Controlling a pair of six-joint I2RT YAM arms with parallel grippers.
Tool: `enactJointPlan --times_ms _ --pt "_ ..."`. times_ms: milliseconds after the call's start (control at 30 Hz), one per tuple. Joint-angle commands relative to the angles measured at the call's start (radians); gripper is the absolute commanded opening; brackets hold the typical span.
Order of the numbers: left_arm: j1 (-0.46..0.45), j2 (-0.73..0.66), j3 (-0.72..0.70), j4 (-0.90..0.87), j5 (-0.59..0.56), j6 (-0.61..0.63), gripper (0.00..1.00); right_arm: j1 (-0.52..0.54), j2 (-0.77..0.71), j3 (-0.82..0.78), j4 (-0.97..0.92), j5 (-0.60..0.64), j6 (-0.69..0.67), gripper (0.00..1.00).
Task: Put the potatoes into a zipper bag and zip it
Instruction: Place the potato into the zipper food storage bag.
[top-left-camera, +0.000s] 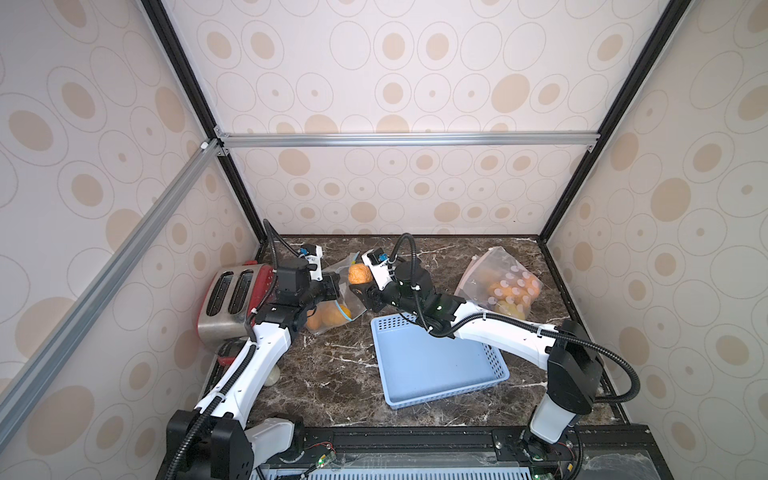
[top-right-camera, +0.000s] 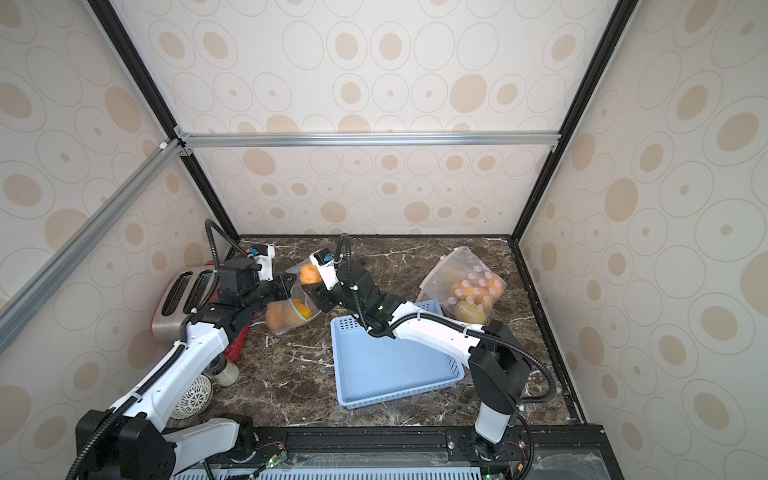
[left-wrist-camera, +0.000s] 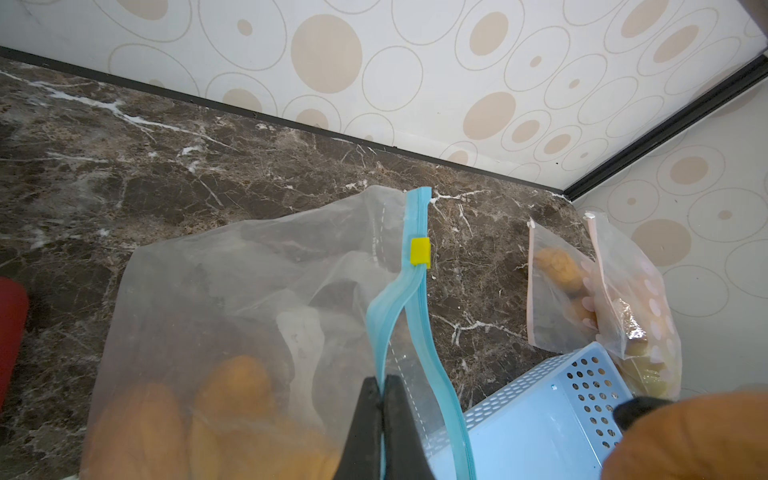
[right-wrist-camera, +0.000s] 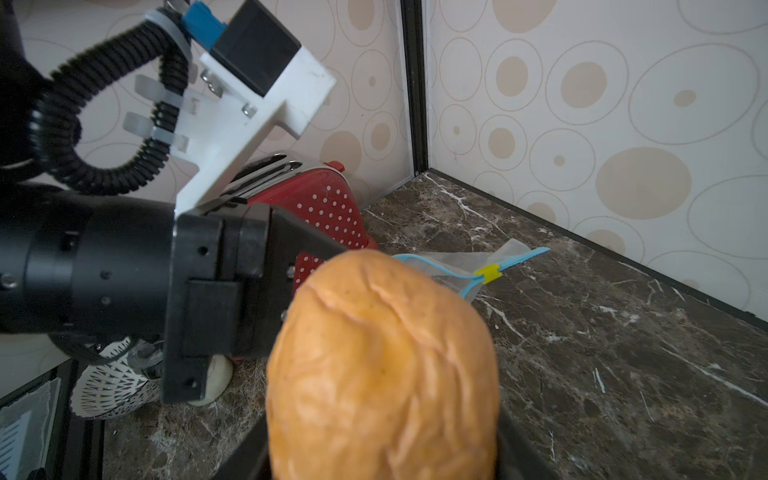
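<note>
right gripper (top-left-camera: 361, 286) sits part-open around a wrinkly orange-tan potato (right-wrist-camera: 382, 365), gripped firm, with the long axis running out along the fingers. just ahead of its fingertips is the clear plastic zipper bag with blue zip strip (left-wrist-camera: 249, 270), rim parted. left gripper (left-wrist-camera: 381, 395) is clamped tight on that rim, holding it up. more potatoes (left-wrist-camera: 232, 386) lie inside. the drop looks forward and down.
</note>
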Motion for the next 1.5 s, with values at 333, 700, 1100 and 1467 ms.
enactJointPlan --times_ms 333,700,1100,1467 --pt "0.004 -0.013 0.019 0.009 -0.002 0.02 0.0 -0.01 0.017 0.042 -0.011 -0.018 -0.006 0.45" --pt "0.003 -0.014 0.017 0.012 -0.002 0.018 0.0 -0.015 0.047 0.059 -0.032 -0.025 -0.031 0.45" --pt "0.005 -0.014 0.019 0.007 -0.003 0.02 0.0 -0.021 0.131 0.132 -0.083 -0.087 -0.009 0.45" --pt "0.005 -0.022 0.019 0.012 0.002 0.018 0.0 -0.024 0.179 0.18 -0.131 -0.121 -0.016 0.45"
